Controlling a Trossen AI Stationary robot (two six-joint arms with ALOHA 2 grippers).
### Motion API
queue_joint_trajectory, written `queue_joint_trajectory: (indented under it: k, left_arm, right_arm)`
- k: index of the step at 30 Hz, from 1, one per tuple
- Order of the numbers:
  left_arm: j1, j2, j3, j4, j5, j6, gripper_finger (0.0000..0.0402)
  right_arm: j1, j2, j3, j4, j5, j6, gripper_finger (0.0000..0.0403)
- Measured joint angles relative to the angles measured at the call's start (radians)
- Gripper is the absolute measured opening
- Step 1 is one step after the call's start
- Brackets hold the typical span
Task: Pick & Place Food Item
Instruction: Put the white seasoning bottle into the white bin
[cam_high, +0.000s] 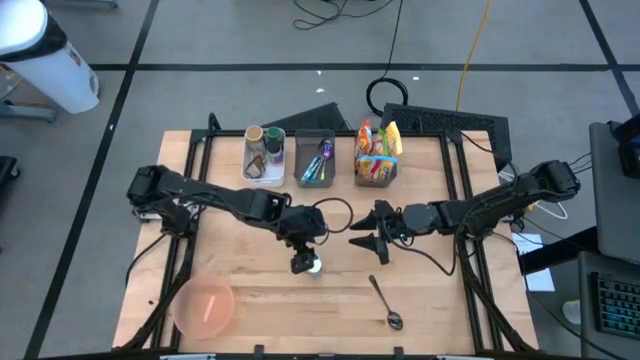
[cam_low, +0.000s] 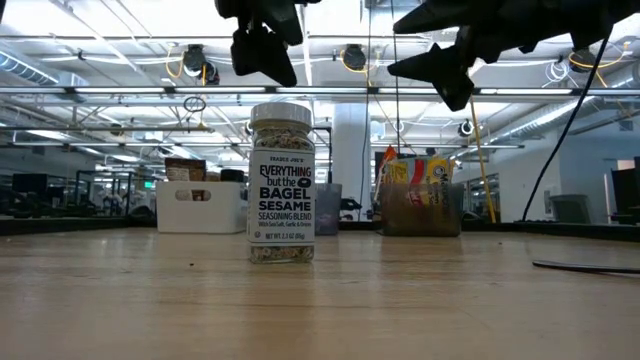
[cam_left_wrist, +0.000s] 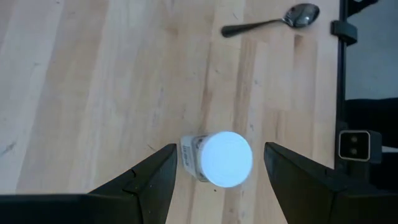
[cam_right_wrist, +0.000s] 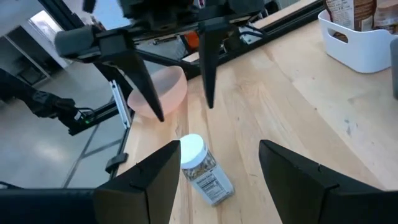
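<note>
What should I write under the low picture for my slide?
White-capped glass jar of bagel seasoning stands upright on the wooden table, open left gripper above it.

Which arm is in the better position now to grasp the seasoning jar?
Left, I think. The left gripper hangs straight above the jar, fingers open to either side of its white lid. The right gripper is open too, but off to the side.

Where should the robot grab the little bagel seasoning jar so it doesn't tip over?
Probably around its clear body just under the white lid, coming straight down from above. The seasoning jar stands upright on the table, and the left gripper hovers open directly over it, a finger on each side of the round lid. The sides are bare of neighbours, so the fingers can slide down freely.
</note>
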Motion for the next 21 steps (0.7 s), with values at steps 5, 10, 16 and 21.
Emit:
queue_joint_trajectory:
  k: [5,10,16,21]
  left_arm:
    - [0.040,0.000,0.000,0.000,0.004,-0.009,0.0251]
    - [0.092,0.000,0.000,-0.007,0.076,-0.026,0.0251]
    - [0.143,0.000,0.000,-0.036,0.116,-0.033,0.0264]
    - [0.173,0.000,0.000,-0.056,0.123,-0.087,0.0314]
  right_arm:
    - [0.000,-0.001,0.000,0.011,0.000,0.008,0.0210]
    - [0.000,-0.001,0.000,0.015,0.004,0.033,0.0210]
    - [0.000,-0.005,0.000,0.020,0.027,0.032,0.0210]
    - [0.000,-0.012,0.000,0.019,0.023,0.020,0.0210]
